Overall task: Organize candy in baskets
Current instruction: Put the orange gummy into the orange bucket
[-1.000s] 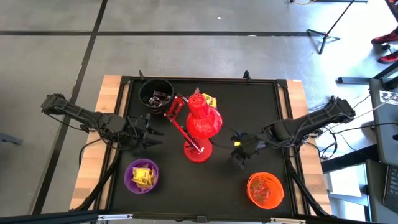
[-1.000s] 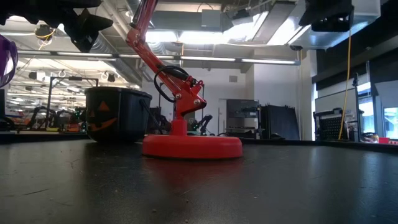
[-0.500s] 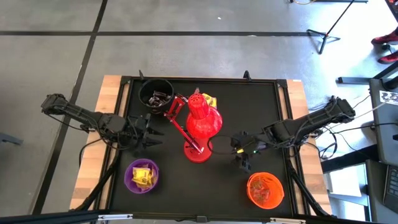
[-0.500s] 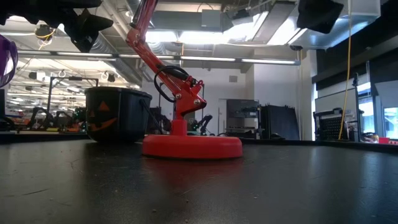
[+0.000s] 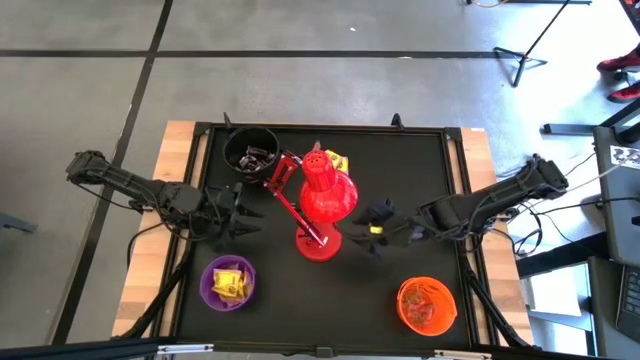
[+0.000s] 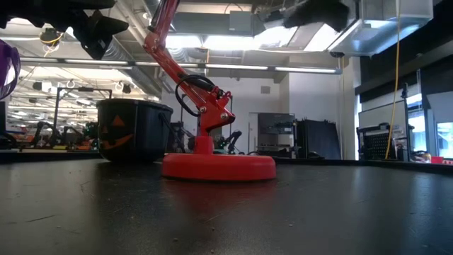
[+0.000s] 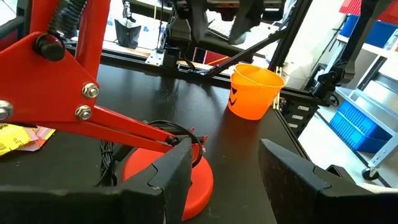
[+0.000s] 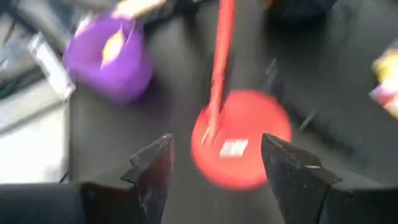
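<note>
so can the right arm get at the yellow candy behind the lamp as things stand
Probably not directly: the red lamp stands between the open right gripper and the yellow candy, so it would likely have to go around.

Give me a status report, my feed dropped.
Left gripper open, empty, between black and purple buckets. Right gripper open, empty, beside red lamp base. Loose yellow candy behind lamp, lamp in the way.

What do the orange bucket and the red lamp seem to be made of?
The orange bucket looks like thin moulded plastic with a smooth, slightly glossy finish and a printed dark face. The red lamp seems to be painted metal: its arm shows bolts at the joints, though the round base could be plastic.
</note>
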